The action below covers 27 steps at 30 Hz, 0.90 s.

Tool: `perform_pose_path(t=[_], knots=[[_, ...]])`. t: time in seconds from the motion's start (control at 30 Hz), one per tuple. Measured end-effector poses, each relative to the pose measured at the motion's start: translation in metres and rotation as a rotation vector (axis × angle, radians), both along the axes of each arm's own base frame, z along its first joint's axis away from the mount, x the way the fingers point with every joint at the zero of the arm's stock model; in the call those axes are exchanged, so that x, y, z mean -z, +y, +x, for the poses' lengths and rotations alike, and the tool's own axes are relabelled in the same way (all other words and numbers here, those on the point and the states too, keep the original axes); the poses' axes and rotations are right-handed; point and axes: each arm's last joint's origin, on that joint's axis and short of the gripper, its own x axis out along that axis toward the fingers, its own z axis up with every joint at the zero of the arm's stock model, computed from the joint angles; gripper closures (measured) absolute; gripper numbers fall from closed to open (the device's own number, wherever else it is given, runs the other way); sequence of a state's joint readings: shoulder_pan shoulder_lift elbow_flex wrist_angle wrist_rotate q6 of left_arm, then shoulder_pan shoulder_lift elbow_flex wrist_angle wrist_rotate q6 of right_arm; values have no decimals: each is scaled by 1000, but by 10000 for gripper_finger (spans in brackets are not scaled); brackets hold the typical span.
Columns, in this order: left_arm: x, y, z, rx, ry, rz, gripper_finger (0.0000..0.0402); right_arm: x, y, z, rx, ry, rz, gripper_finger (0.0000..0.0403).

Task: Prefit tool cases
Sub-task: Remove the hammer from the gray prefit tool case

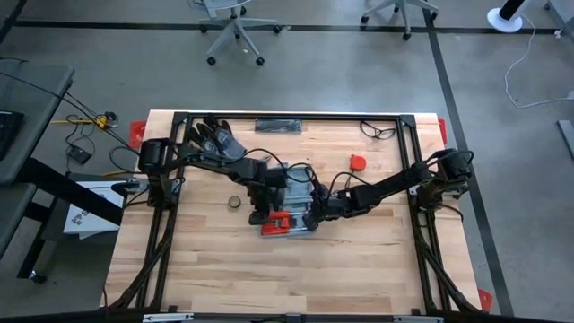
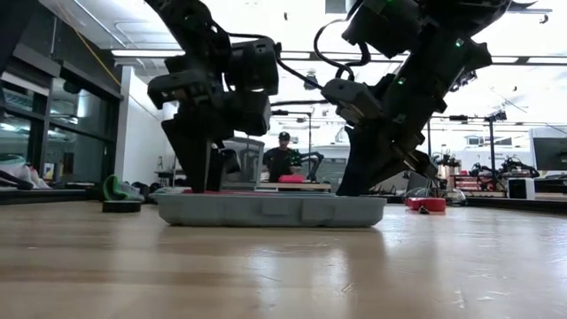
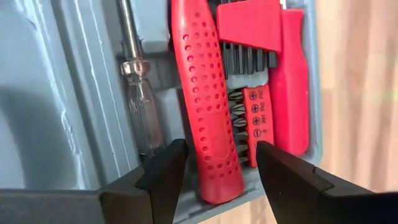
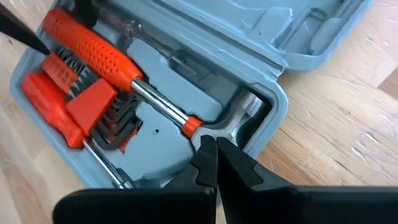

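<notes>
The blue-grey tool case [image 1: 289, 199] lies open on the table's middle, its lid [image 4: 298, 31] flat beside the base. In its recesses lie a red-handled hammer [image 4: 93, 46], a clear screwdriver [image 3: 144, 106], hex keys [image 4: 115, 127] and a bit holder [image 3: 257, 121]. My left gripper [image 3: 217, 158] is open and slants down at the case's near-left end; its fingers stand on either side of the hammer handle's free end [image 3: 217, 180] with a gap on each side. My right gripper [image 4: 210, 146] is shut at the hammer's head. My right gripper sets its shut fingertips [image 4: 205, 149] down on the hammer's metal head [image 4: 233, 118], right beside the orange collar [image 4: 191, 126]. The fingers slant down from the table's right. The hammer lies flat in its recess in the case's base.
Dark gloves [image 1: 215, 139] lie at the far left under the left arm. A small tape roll [image 1: 235, 203] sits left of the case. A red piece [image 1: 358, 162], a black strip [image 1: 280, 126] and a dark loop [image 1: 378, 132] lie farther back. Bare wood spreads toward the near edge.
</notes>
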<state>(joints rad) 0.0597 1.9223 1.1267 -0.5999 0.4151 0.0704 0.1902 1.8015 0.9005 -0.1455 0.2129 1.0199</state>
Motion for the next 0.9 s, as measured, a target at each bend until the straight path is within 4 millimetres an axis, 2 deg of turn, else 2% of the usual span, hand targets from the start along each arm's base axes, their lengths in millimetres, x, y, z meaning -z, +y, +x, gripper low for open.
perform_pose_path(t=[0.27,0.43,0.5,0.6,0.8,0.9], knots=[[19,-3,16,-12,-72,-77,223,1,0,1,6,-3,2,403],[21,-2,22,-76,-96,-117,237,1,-1,0,26,0,-7,403],[22,2,22,-94,-94,-187,246,1,-1,0,25,-3,-6,403],[26,8,22,-119,-76,-291,267,0,0,1,13,-10,-7,403],[28,13,23,-157,-75,-316,328,0,-1,2,8,-13,-2,403],[27,13,25,-162,-93,-319,334,0,-3,3,6,-17,11,403]])
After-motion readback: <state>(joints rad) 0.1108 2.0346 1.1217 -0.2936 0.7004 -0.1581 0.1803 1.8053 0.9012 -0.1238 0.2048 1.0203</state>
